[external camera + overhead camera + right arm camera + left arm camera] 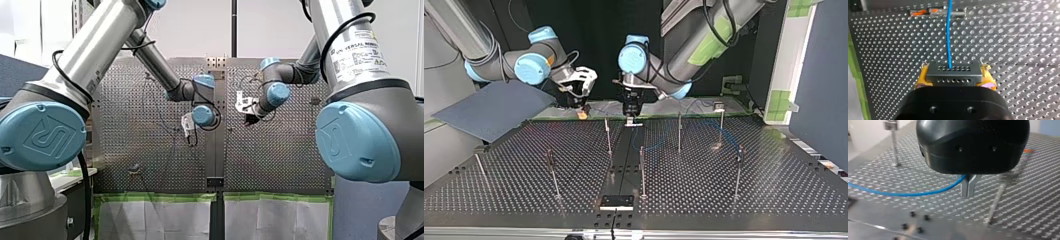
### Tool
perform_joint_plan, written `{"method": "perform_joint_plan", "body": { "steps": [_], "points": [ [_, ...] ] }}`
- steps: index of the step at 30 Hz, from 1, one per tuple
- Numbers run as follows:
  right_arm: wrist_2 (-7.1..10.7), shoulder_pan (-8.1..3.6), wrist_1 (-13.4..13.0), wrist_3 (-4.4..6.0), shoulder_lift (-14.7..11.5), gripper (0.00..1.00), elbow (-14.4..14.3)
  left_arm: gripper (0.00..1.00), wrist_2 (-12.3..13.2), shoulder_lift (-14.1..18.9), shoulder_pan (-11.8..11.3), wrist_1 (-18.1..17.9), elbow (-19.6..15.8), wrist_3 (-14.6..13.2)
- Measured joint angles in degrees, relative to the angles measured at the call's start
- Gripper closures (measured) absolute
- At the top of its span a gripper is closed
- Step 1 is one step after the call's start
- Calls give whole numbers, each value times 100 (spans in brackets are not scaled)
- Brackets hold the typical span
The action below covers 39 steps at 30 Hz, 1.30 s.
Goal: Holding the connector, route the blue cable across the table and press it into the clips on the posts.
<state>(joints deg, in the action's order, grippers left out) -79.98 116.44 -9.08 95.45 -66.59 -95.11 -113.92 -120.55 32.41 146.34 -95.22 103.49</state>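
Observation:
In the right wrist view my right gripper (954, 81) is shut on the black connector (953, 73), held between its yellow pads (923, 79). The blue cable (948, 32) leaves the connector and runs straight ahead over the perforated table. In the left wrist view my left gripper (968, 189) has its metal fingers pressed together on the blue cable (905, 194), which trails off to one side just above the table. In the top view my right gripper (583, 111) hangs at the back left of centre and my left gripper (630, 120) at the back centre, beside a thin post (608, 135).
Several thin posts with clips stand across the table, among them post (679, 131), post (642, 170) and post (738, 170). A clear and orange fitting (933, 11) lies ahead of my right gripper. A black plate (616, 201) sits at the near edge.

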Motion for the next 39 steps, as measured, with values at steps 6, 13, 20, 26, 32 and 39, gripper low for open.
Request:
{"method": "perform_joint_plan", "body": {
  "steps": [6,13,20,26,32,39],
  "points": [
    [101,-45,-102,-15,20,100,-66,100,153,-103,-8,-240,-275,11],
    [123,-88,-130,-48,174,100,-123,100,351,-107,-26,-348,-600,65],
    [158,-158,-227,-39,264,100,-126,100,599,-111,-31,-387,-953,165],
    [208,-263,-393,31,323,100,-127,100,744,-117,-67,-366,-1221,260],
    [264,-305,-468,37,396,100,-127,100,936,-256,-114,-235,-1099,311],
    [298,-316,-523,45,414,100,-127,100,1128,-424,-130,-160,-736,533]
  ]
}}
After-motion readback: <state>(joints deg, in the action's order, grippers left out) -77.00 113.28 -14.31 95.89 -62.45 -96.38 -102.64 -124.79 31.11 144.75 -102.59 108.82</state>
